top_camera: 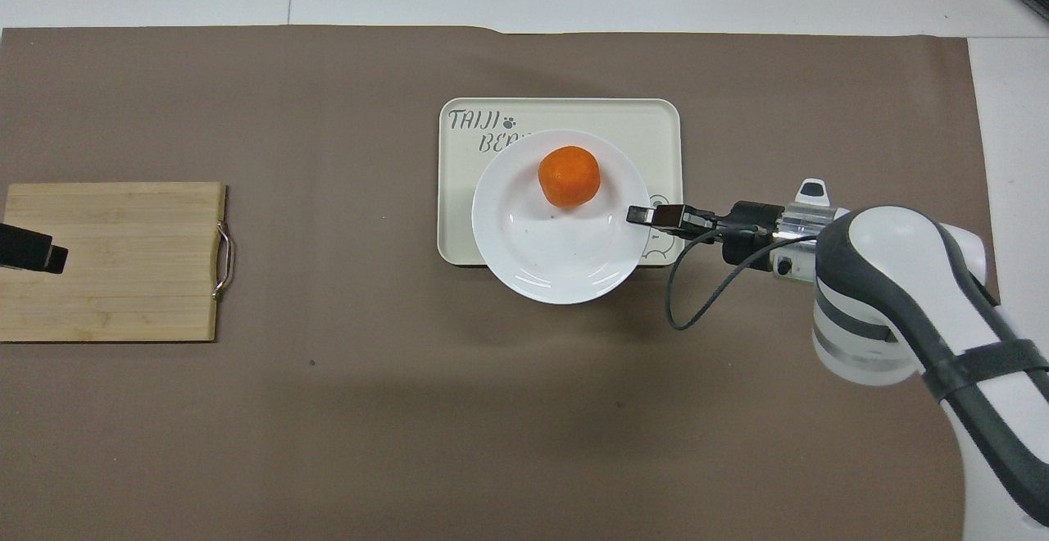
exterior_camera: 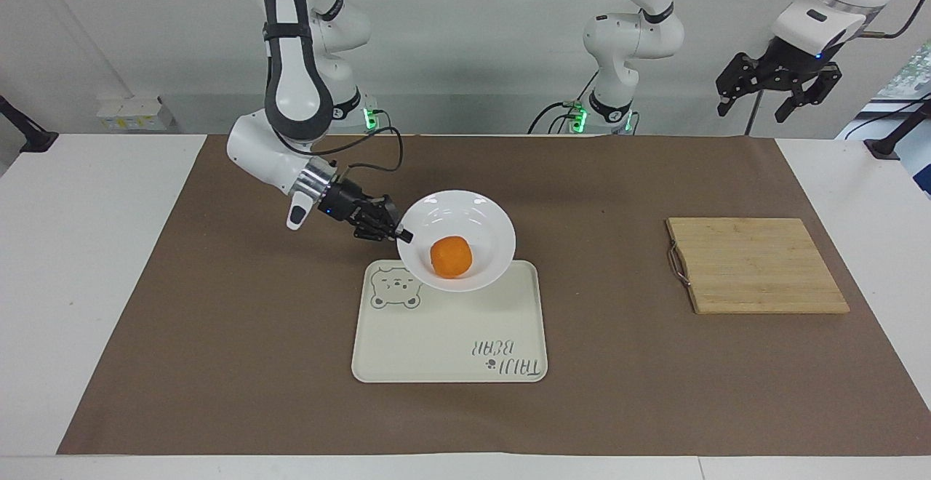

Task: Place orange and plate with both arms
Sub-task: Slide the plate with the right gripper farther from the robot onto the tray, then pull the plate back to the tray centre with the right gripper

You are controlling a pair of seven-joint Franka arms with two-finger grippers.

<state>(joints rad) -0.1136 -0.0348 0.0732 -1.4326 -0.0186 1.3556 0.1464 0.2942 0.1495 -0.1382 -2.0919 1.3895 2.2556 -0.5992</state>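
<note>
Brown paper covers the desk, where the right end effector [exterior_camera: 402, 235], clamped on the white plate [exterior_camera: 489, 227] rim at 9 o'clock, should lower it level onto the bear tray [exterior_camera: 451, 338] so the orange [exterior_camera: 450, 257] stays put, while the left end effector [exterior_camera: 778, 91] waits with its fingers apart.

- My facing camera sits high across the table [exterior_camera: 131, 196], looking toward the arms at 12 o'clock.
- My overhead camera looks steeply down; both share the tray [top_camera: 565, 115].

Plain white wall [exterior_camera: 473, 44], white table [exterior_camera: 87, 262], brown mat [exterior_camera: 218, 364]
</note>
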